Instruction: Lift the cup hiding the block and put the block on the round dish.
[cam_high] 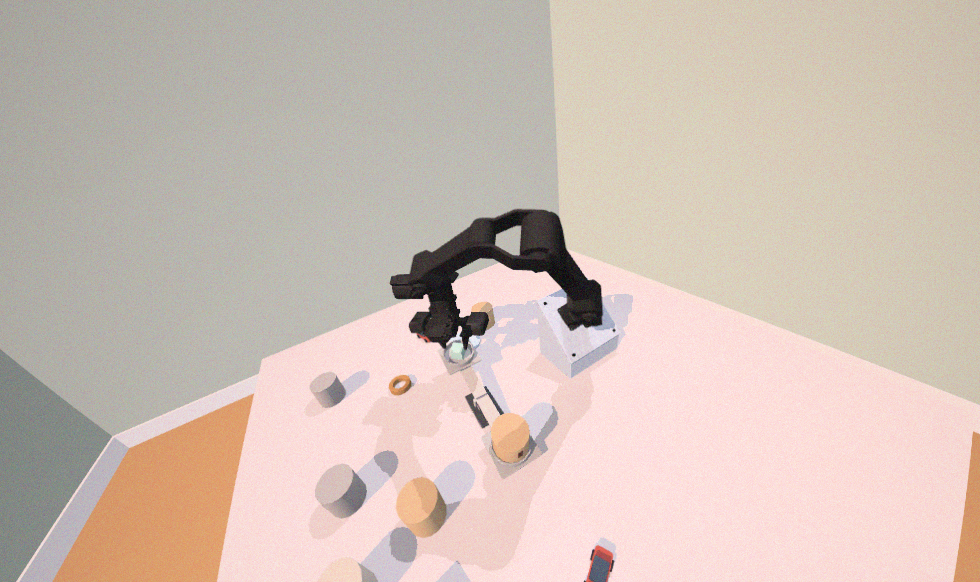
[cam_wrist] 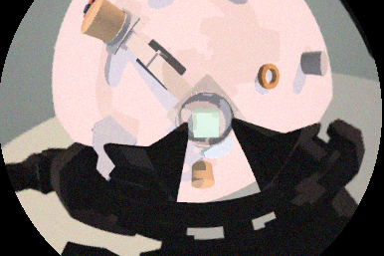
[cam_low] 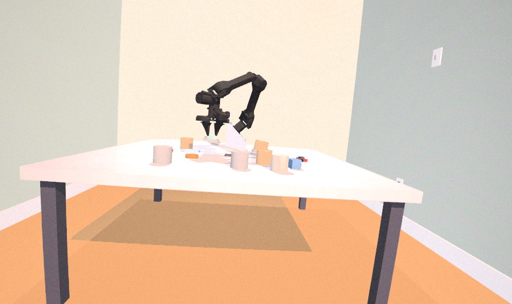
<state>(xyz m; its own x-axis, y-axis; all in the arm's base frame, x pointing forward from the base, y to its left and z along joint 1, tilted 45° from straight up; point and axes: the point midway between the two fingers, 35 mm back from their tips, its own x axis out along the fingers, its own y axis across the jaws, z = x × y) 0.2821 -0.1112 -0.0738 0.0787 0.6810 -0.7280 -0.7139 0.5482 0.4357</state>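
- Fingers of the black arm stand partly spread and hold nothing. They hang over the near end of the small balance (cam_high: 479, 404).
- In the wrist view the pale green square block (cam_wrist: 205, 123) shows in the gap between the two fingertips, inside a thin round rim (cam_wrist: 227, 108) on the balance's end plate.
- From the side the fingertips are close above the block (cam_low: 211, 136). Whether they touch it cannot be told at this size.
- The top view shows most of the block (cam_high: 459, 352), just below the fingertips.
- One tan cylindrical cup (cam_high: 483, 312) stands on the pale pink surface (cam_high: 696, 448) just behind the arm's wrist, off the balance and partly hidden.
- The other tan cup (cam_high: 509, 435) sits on the far end plate.
- A pale bluish patch just under the rim in the wrist view may be the round dish; the fingers cut it off, so I cannot tell.
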